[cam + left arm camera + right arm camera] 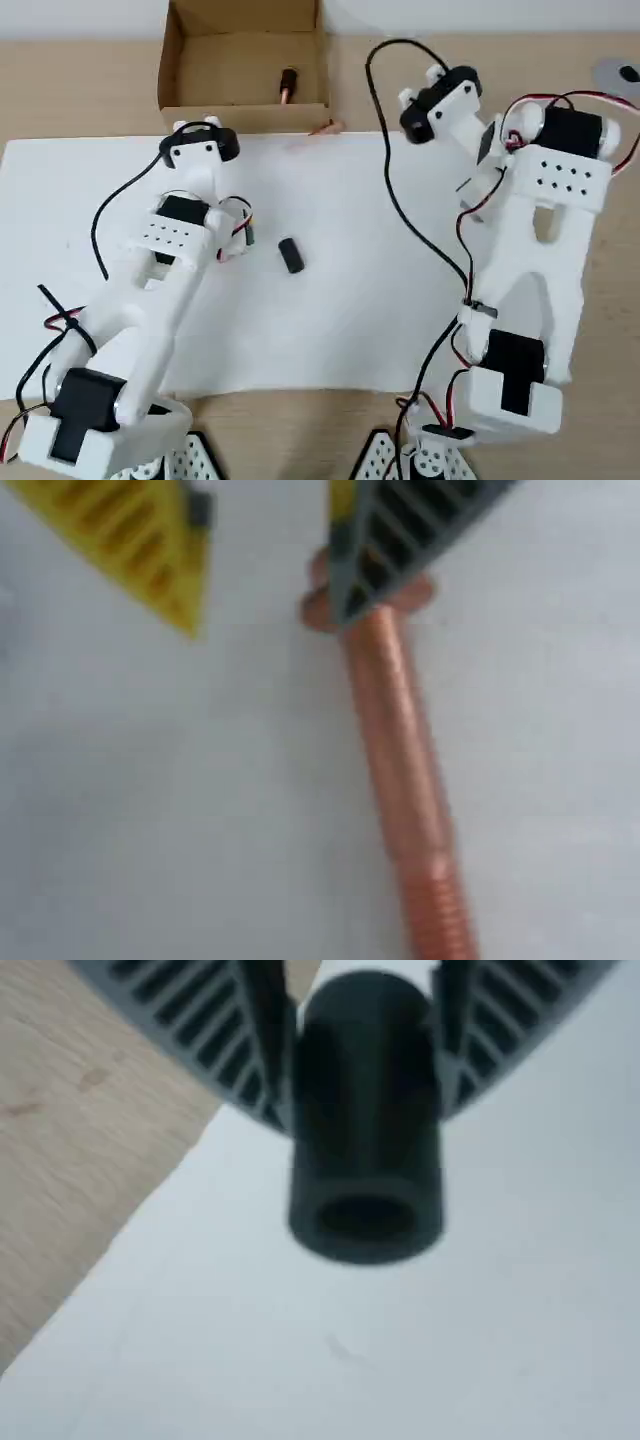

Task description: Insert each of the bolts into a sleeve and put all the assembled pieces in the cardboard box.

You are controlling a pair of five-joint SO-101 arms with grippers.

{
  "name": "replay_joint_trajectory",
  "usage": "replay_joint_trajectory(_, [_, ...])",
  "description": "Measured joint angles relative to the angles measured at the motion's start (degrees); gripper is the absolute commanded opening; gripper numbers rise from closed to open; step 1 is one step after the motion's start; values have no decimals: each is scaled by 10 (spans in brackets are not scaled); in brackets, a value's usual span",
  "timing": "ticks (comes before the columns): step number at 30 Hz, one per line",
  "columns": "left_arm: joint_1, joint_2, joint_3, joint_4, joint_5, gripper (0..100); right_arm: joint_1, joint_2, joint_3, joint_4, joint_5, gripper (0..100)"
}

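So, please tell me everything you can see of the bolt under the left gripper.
The bolt looks like copper-coloured metal: a knob-like head with rounded lobes, a smooth shank, threads at its end. It lies flat on the white sheet. One dark finger of the open left gripper covers its head; the yellow finger stands apart.

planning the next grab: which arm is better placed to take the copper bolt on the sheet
Left: the left gripper, open, is at the bolt head; the right gripper is shut on a sleeve.
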Motion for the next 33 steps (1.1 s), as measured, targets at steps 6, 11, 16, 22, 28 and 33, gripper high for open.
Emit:
replay_joint_trajectory(6, [0,0,2,-3,0,157,0,-1,5,0,0,10])
replay_joint_trajectory(11, [-11,0,22,-25,14,157,0,-1,5,0,0,10])
replay_joint_trajectory(16, [-56,1,33,-47,64,154,0,-1,5,0,0,10])
replay_joint_trajectory(22, [-77,1,39,-68,91,154,0,-1,6,0,1,10])
replay_joint_trajectory(28, [-78,1,39,-68,87,153,0,-1,6,0,1,10])
replay_joint_trajectory(33, [-83,44,39,-68,43,153,0,-1,6,0,12,10])
